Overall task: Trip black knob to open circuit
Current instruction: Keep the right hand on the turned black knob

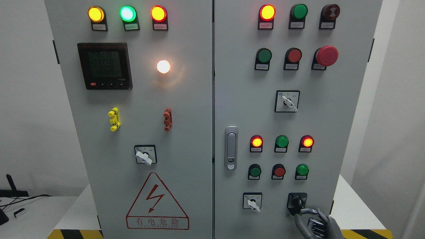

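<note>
I see the grey cabinet (186, 109) filling my head view, two doors side by side, standing on a white table (352, 202) with black and yellow striping along its front edge.

The black knob (297, 201) sits at the bottom right of the right door, in a black square plate, just right of a white selector (253, 203) on the same row. Its handle points down and to the right.

My right robot hand (315, 221) comes up from the bottom edge right of the middle. Its fingers (307, 211) are curled, and the top one reaches up and left to touch the knob's handle. I cannot tell whether the hand truly grips the knob or only rests a fingertip against it.

Above the knob run two rows of three lamps and buttons: red lit, green, red lit, then green, red, green. Higher up is another white selector (287, 101), and a big red mushroom button (326, 55) near the top right. The door latch (231, 147) is at the right door's left edge.

On the left door a meter (105, 65) shows dim digits, a white lamp (163, 66) glows beside it, and a red lightning warning triangle (156, 202) sits low down.
</note>
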`<state>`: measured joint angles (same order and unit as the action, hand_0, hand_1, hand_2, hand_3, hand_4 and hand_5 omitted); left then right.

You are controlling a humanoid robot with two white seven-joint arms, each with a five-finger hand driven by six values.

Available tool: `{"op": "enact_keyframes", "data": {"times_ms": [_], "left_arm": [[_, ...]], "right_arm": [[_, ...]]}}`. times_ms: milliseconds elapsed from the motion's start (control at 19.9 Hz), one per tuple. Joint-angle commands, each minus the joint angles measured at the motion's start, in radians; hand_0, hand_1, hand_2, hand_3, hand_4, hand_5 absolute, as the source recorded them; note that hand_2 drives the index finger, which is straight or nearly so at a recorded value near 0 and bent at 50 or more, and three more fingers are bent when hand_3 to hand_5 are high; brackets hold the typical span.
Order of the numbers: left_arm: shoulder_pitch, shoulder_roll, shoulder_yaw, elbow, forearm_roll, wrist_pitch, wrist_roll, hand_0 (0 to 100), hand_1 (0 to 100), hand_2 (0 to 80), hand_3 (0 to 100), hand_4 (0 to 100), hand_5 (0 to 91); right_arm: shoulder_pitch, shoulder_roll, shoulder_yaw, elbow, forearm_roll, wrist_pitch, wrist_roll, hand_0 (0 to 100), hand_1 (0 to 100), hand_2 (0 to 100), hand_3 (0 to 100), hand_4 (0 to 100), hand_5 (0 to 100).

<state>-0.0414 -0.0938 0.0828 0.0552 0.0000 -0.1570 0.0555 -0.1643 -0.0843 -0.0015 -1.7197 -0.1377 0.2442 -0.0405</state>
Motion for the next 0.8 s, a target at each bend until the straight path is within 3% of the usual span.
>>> {"op": "enact_keyframes", "data": {"times_ms": [0,752], "left_arm": [[0.0,0.0,0.0,0.0,-0.031,0.001,0.0,12,39,0.0,0,0,0.0],[0.0,0.0,0.0,0.0,-0.031,0.001,0.0,12,39,0.0,0,0,0.0]], "right_arm": [[-0.003,0.011,0.031,-0.004,0.0,0.0,0.002,34,70,46,100,100,94],[-0.007,0.017,0.051,-0.003,-0.006,0.001,0.004,36,70,45,100,100,94]]}}
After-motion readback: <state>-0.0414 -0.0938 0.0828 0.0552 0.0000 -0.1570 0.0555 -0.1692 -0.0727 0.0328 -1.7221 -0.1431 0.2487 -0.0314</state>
